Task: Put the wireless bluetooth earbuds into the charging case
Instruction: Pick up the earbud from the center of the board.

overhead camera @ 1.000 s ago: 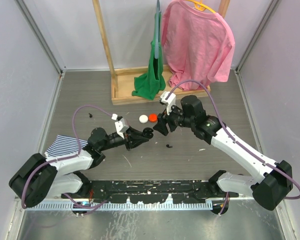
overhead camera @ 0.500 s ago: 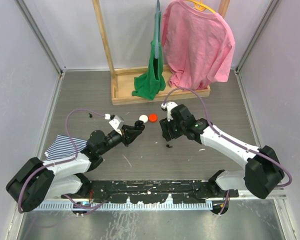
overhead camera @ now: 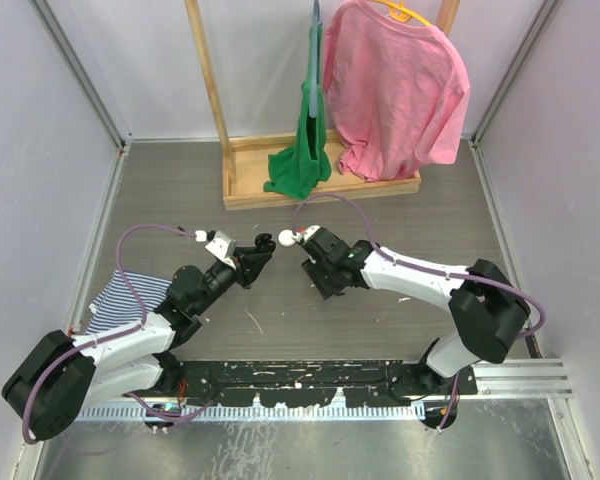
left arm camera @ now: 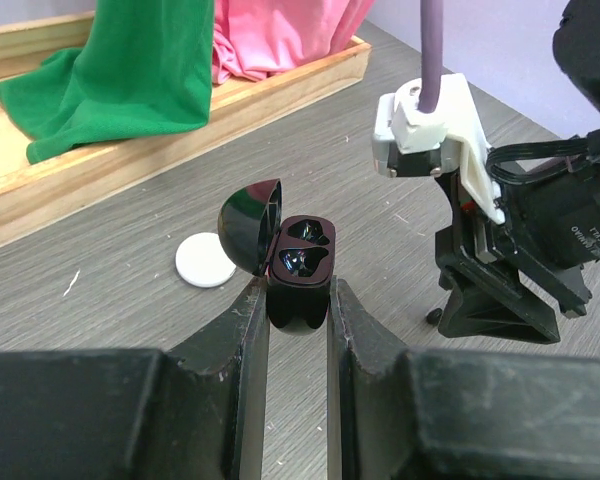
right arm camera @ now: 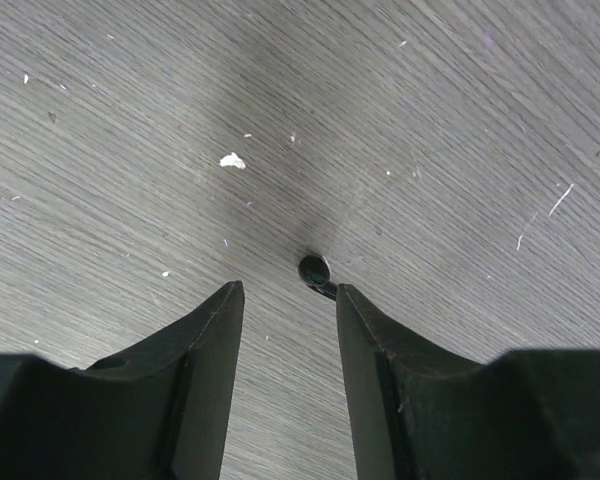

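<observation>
One earbud [right arm camera: 315, 271] lay mid-frame between the spread jaws of the right gripper [right arm camera: 287, 293], lined up for pickup, while the left gripper [left arm camera: 298, 296] clamped the lid-raised case [left arm camera: 302, 256] to receive it.

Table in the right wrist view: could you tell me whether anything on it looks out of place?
A black earbud lies loose on the table, at the tips of the open right gripper, rather than in the open case held by the left gripper. Small white flecks are scattered over the wood.
</observation>
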Motion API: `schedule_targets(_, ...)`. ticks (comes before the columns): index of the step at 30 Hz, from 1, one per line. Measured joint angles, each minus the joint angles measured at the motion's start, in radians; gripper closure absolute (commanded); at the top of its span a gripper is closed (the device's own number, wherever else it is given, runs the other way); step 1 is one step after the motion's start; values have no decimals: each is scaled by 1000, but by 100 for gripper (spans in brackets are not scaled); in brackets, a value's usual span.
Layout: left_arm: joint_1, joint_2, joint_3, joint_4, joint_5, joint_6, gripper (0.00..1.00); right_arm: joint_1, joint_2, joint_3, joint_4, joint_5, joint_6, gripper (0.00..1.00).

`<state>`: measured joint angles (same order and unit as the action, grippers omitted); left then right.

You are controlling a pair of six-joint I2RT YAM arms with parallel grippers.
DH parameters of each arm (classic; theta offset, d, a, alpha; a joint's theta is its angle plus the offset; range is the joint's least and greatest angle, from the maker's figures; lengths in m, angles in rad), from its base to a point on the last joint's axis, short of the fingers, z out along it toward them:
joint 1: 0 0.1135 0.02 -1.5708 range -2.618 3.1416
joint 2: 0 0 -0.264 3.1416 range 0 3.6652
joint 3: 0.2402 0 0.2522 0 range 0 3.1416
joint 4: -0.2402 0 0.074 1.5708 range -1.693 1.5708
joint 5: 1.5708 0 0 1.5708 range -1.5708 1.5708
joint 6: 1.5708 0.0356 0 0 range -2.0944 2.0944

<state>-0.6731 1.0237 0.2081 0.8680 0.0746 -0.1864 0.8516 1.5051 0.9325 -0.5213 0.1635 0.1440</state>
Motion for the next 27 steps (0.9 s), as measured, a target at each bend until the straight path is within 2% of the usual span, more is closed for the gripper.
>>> schedule_targets(10,0,-4,0,-21,-3,1,100,24,104,72,-47,66,6,58)
schedule_targets(27,0,-5,0,-23,5,0,100,24,178,74,-68,89,18,66)
